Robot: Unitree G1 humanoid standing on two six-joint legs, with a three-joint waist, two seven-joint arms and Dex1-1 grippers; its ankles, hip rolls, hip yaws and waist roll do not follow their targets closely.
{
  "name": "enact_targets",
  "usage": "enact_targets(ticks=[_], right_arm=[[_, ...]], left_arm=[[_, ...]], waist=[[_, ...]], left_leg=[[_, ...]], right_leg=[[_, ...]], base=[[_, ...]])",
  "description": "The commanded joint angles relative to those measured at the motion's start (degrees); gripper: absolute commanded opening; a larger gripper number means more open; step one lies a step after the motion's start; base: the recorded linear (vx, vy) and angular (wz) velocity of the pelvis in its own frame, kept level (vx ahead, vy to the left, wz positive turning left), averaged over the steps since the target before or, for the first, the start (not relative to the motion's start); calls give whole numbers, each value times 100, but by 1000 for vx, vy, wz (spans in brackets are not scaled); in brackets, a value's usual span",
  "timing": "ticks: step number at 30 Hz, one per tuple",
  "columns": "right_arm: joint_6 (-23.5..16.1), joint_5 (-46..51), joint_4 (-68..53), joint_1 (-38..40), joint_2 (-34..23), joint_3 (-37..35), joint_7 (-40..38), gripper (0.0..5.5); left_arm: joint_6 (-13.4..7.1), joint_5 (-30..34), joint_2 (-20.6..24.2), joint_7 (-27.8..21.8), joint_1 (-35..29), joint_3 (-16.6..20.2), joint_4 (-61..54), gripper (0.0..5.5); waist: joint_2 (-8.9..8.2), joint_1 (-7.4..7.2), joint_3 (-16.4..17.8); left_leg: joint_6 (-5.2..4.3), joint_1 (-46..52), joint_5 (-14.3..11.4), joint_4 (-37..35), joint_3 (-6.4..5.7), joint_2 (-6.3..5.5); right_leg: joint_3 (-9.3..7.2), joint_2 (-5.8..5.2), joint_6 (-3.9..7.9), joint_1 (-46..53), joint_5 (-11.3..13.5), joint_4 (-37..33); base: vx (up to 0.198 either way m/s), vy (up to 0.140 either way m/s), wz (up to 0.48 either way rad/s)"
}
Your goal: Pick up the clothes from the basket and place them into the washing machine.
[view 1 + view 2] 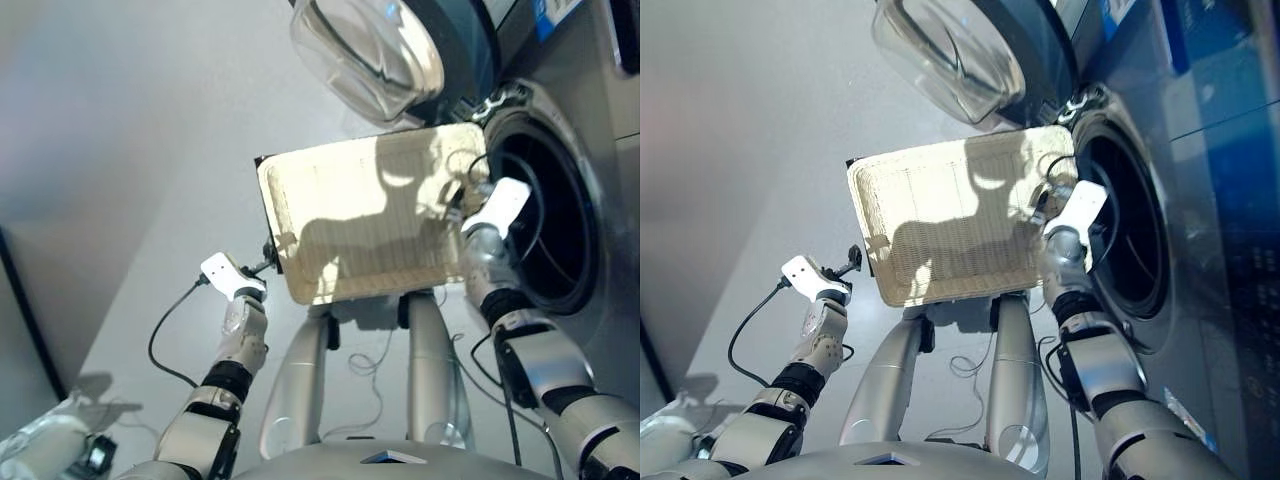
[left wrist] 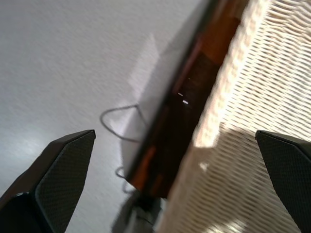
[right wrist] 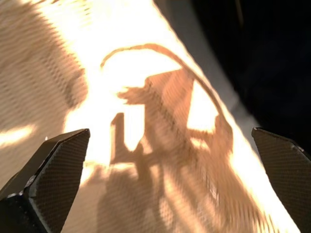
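A: Which step is in hand?

B: The last one, it would seem. No clothes are seen in the basket (image 1: 330, 225); only bare weave and shadows are shown. The drum (image 1: 545, 215) of the washer (image 1: 1200, 200) is dark inside, so it cannot be told whether the garments lie in there. It is judged that they do.

A: Where are the grippers placed?

B: The right gripper (image 3: 165, 179) is held over the basket's corner nearest the drum opening. Its fingers (image 3: 53, 170) are spread wide, and nothing is pinched between them. The left gripper (image 2: 170, 184) is set at the basket's opposite edge, just beside the rim, over the floor (image 1: 130, 150). Its fingers (image 2: 63, 165) are likewise spread, with nothing held. A dark board (image 2: 182, 111) is seen under the basket on that side.

A: And the door?

B: The door (image 1: 365, 50) is swung open, above the basket's far edge.

A: What is called for next?

B: If the load is indeed finished, both arms would be drawn back clear of the basket and the opening. A glance into the drum would be wanted first, since its contents are hidden. Care would be needed with the cables (image 1: 165, 335) trailing near both wrists.
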Motion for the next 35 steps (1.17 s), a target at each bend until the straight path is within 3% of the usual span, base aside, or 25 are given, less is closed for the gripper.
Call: enact_targets(ticks=[1, 8, 13, 22, 28, 35], right_arm=[[12, -406, 73, 285, 61, 290, 300, 550], [221, -1080, 425, 1196, 140, 461, 628, 550], [353, -1632, 663, 1758, 142, 530, 840, 550], [517, -2357, 1118, 2229, 242, 540, 908, 550], [535, -2311, 1151, 2387, 239, 449, 1038, 550], [573, -2352, 1243, 2483, 227, 439, 1135, 550]], left_arm=[[-34, 502, 120, -148, 149, 57, 411, 550], [64, 1578, 184, -148, 522, 65, 1014, 550], [128, 1921, 199, -271, 846, 244, 1323, 550], [219, 2823, 156, -222, 1118, 186, 1760, 550], [282, 3053, 162, -405, 1274, 113, 1880, 550], [310, 3197, 196, -456, 1346, 95, 1970, 550]], waist=[[-199, 11, -180], [-451, 27, -366], [-540, 27, -652], [-593, 85, -1164], [-586, 64, -1357], [-580, 76, -1510]], left_leg=[[-25, 523, -583, 273, 57, -67], [-25, 1588, -625, -33, 65, -40], [-26, 2270, -600, -355, 73, -56], [-24, 3229, -661, -627, 114, -8], [-8, 3706, -727, -750, 168, 31], [-1, 3998, -796, -769, 124, 81]], right_leg=[[-134, 32, 413, 1148, 415, -1290], [-218, 100, 474, 2339, 411, -1800], [-301, 183, 504, 2997, 357, -2075], [-375, 262, 510, 3961, 244, -2329], [-412, 299, 502, 4387, 51, -2261], [-444, 331, 478, 4723, -82, -2280]], base=[[85, 6, -50], [73, 21, -7], [66, 18, -30], [70, 8, 18], [71, -2, -17], [57, -6, -4]])
